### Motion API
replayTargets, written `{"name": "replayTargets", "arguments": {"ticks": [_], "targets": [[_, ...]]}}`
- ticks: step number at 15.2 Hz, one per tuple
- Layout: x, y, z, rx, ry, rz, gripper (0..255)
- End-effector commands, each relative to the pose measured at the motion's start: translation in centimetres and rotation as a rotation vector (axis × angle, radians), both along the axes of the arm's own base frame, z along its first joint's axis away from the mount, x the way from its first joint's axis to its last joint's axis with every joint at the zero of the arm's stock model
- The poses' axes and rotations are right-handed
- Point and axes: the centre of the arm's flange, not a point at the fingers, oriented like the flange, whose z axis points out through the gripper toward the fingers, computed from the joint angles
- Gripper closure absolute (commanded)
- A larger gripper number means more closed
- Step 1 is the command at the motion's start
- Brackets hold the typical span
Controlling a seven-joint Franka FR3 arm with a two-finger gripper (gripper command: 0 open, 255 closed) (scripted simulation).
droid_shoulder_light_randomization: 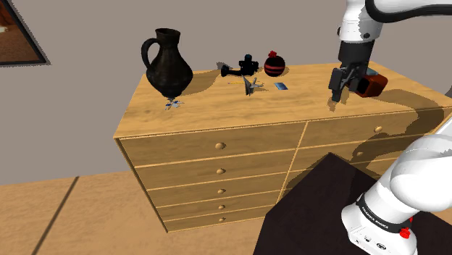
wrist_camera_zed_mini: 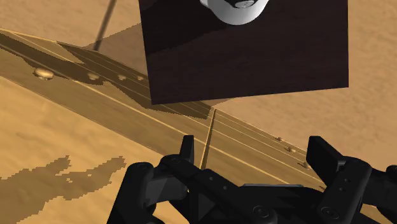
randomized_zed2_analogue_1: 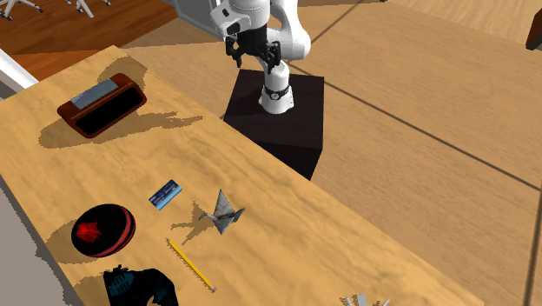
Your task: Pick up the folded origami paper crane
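Resting untouched on top of a wooden dresser (droid_shoulder_light_randomization: 239,109), a grey folded paper crane (randomized_zed2_analogue_1: 221,211) is shown near a small blue card (randomized_zed2_analogue_1: 164,194) and a yellow pencil (randomized_zed2_analogue_1: 191,265), toward the middle of the surface. Nothing is lifted, so the task is judged to be at its very start. The approach, the descent, the grasp and the lift are all left to be done.

The black hand (droid_shoulder_light_randomization: 335,98) is seen at the dresser's far end on the shoulder view's right, near a reddish-brown case (droid_shoulder_light_randomization: 371,83) and well apart from the crane. It is pointed downward, close to the dresser's front edge.

In the wrist view the two fingers (wrist_camera_zed_mini: 186,153) are shown spread wide apart, with no contact between them. Nothing is held and nothing is touched. Between them only the dresser's front edge and its drawer fronts are seen, with the dark stand (wrist_camera_zed_mini: 254,70) beyond. The hand is therefore judged released and empty, ready to be carried across the dresser toward the crane. The crane's thin raised folds are judged light and easily crushed or pushed aside, so a careful closing around its body is likely to be called for.
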Motion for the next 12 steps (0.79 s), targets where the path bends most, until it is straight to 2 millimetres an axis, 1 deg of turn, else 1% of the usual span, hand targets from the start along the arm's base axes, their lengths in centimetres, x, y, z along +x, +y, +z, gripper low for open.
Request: {"name": "replayTargets", "arguments": {"ticks": [1,12], "targets": [[0.0,0.0,0.0,0.000,0.000,0.000,0],[12.4,-0.1,-4.3,0.034,-0.091,-0.090,0]]}}
